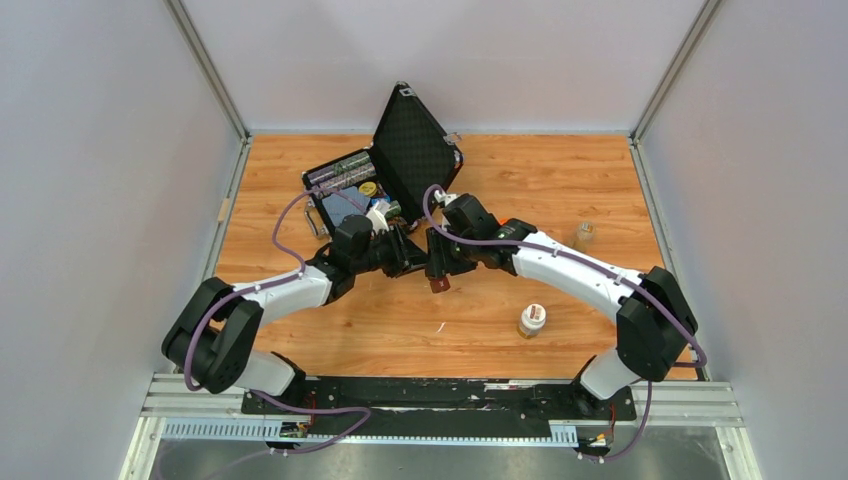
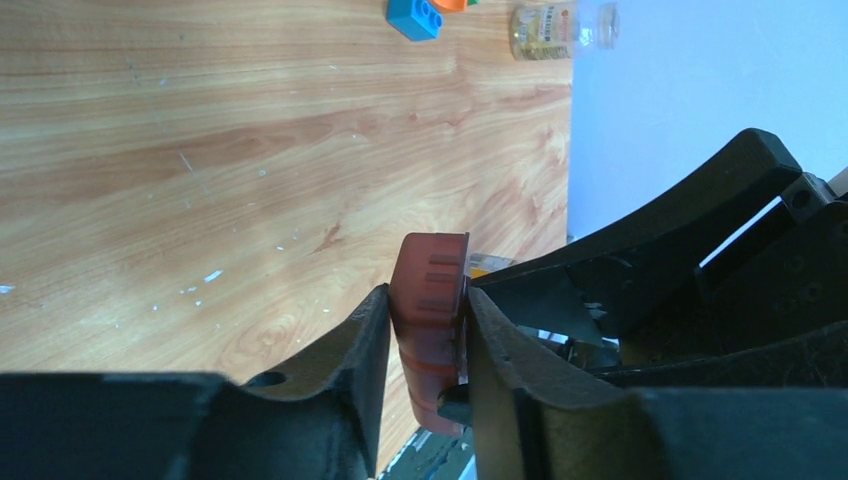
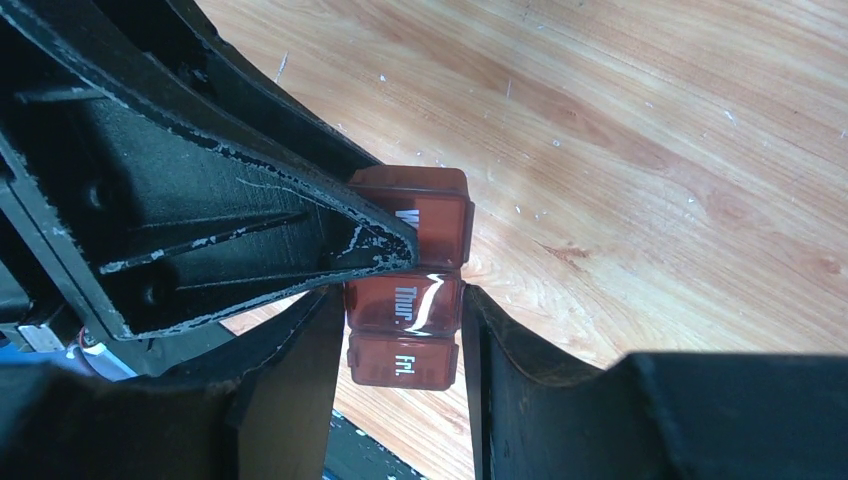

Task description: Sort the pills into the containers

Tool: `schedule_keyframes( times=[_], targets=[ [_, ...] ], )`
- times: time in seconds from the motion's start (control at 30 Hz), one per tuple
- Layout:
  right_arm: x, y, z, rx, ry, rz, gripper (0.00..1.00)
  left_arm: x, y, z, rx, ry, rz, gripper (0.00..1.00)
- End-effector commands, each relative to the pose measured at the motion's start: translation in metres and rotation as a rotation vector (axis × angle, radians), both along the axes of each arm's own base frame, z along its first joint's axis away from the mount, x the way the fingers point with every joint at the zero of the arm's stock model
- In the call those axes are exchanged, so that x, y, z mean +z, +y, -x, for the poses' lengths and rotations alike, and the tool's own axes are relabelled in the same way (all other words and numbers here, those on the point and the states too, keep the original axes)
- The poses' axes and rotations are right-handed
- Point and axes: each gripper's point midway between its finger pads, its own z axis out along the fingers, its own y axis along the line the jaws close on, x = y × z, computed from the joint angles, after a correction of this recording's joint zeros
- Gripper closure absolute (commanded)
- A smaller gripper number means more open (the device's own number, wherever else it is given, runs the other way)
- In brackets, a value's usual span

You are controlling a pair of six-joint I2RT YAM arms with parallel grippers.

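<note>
Clamping small red-brown plastic three-compartment strip [image 3: 405, 362] in my left gripper [image 2: 428, 330] and right gripper [image 3: 402, 300].
Judged light, stiff, slick; hold side walls, not lids.

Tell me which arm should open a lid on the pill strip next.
Probably left. The right gripper clamps the container strip by its middle compartment, steadying it; the left gripper sits on the end compartment, a finger across its lid.

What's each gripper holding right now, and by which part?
Both hold the brown pill organizer strip: right gripper pinches the Thur. compartment's sides, left gripper clamps the end compartment beside it.
</note>
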Motion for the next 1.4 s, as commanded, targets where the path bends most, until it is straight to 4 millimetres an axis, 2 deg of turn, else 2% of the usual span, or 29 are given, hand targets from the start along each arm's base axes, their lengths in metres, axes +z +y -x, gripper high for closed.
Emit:
schedule_keyframes(
  times=[0.0,0.13,0.23,0.3,0.53,0.63,0.77,0.87,1.0,1.17,1.23,1.3,1.37],
  targets=[
    [0.045,0.017,-0.013,0.009,-0.082,-0.139,0.66,0.023,-0.012,-0.004,-0.035,-0.034,0.071,0.66],
    [0.042,0.015,-0.011,0.026,-0.061,-0.146,0.68,0.024,-0.013,-0.003,-0.033,-0.029,0.08,0.8],
    [0.042,0.015,-0.008,0.055,-0.043,-0.166,0.68,0.025,-0.013,-0.003,-0.038,-0.031,0.081,0.95],
    [0.043,0.016,-0.006,0.079,-0.035,-0.183,0.68,0.025,-0.012,-0.003,-0.039,-0.036,0.078,1.0],
    [0.049,0.015,0.005,0.192,0.011,-0.265,0.66,0.029,-0.01,-0.006,-0.061,-0.09,0.064,1.0],
    [0.046,0.008,0.001,0.171,0.017,-0.263,0.62,0.035,-0.009,-0.006,-0.075,-0.115,0.065,1.0],
    [0.037,-0.012,-0.016,0.038,-0.027,-0.197,0.5,0.036,-0.004,-0.008,-0.07,-0.128,0.052,1.0],
    [0.032,-0.028,-0.029,-0.067,-0.065,-0.141,0.48,0.036,0.0,-0.01,-0.06,-0.125,0.047,1.0],
    [0.025,-0.042,-0.034,-0.142,-0.075,-0.089,0.47,0.037,0.003,-0.013,-0.048,-0.121,0.044,1.0],
    [0.011,-0.054,-0.036,-0.196,-0.06,-0.046,0.5,0.038,0.005,-0.016,-0.042,-0.122,0.046,1.0],
    [0.005,-0.057,-0.036,-0.207,-0.045,-0.037,0.55,0.04,0.006,-0.017,-0.039,-0.124,0.048,1.0],
    [0.0,-0.056,-0.036,-0.2,-0.022,-0.036,0.65,0.042,0.007,-0.018,-0.039,-0.131,0.051,1.0],
    [-0.003,-0.05,-0.034,-0.167,0.004,-0.052,0.68,0.043,0.006,-0.019,-0.044,-0.14,0.052,1.0]
  ],
)
